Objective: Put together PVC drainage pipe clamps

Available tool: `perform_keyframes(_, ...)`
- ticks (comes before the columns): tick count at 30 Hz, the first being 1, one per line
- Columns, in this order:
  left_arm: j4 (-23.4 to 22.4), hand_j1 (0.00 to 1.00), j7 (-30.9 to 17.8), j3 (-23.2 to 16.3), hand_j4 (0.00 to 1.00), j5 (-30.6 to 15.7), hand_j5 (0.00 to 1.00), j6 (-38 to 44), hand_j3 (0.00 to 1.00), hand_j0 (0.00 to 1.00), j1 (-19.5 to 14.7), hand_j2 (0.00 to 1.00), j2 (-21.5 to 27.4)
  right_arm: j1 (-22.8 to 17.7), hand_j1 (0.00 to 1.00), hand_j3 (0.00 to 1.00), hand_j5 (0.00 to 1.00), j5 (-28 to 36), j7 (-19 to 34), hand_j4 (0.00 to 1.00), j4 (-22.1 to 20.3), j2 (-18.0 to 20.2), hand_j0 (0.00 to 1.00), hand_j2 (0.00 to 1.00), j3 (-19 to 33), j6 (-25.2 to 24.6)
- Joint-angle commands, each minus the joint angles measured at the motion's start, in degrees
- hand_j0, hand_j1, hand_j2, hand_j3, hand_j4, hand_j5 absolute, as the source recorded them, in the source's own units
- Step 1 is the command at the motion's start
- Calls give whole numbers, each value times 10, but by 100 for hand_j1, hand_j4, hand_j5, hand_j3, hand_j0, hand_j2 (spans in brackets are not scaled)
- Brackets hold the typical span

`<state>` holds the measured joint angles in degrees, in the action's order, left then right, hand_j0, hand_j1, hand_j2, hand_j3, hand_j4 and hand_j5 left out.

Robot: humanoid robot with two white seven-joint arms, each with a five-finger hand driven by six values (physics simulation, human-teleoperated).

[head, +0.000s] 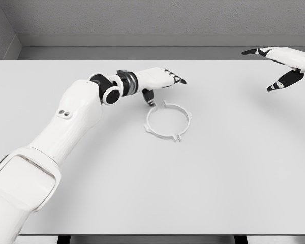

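— Near mid-table [234,178], how's the clamp ring [168,121] lying?
— Flat, round, no long axis. Left hand [160,81] just beside it, fingers extended, thumb down. Right hand [284,65] far right, fingers spread.

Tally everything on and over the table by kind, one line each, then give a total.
White ring-shaped pipe clamp, lying flat on the table: 1
Robot hands, the left robot hand by the clamp, the right robot hand raised at the far right: 2
Total: 3
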<state>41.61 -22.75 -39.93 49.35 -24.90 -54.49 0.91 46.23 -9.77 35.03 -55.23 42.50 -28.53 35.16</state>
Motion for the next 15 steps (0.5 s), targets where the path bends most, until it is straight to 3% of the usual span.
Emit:
perform_keyframes(1, 7, 100, -1, 2, 100, -8, 100, 0, 100, 100, 0, 100, 0, 0, 100, 100, 100, 5, 0, 100, -2, 0, 100, 100, 1, -2)
perform_keyframes(11, 20, 100, -4, 2, 100, -14, 100, -3, 100, 100, -2, 100, 6, -1, 100, 100, 100, 5, 0, 100, -10, 10, 100, 100, 1, -2)
perform_keyframes(14, 62, 100, -9, 3, 100, -73, 100, -58, 100, 100, 1, 100, 51, -3, 100, 100, 100, 5, 0, 100, -11, 10, 100, 100, 1, -2)
perform_keyframes(15, 84, 100, -9, 6, 100, -117, 100, -101, 100, 100, 4, 100, 89, -7, 100, 100, 100, 5, 0, 100, -13, 10, 100, 100, 1, -2)
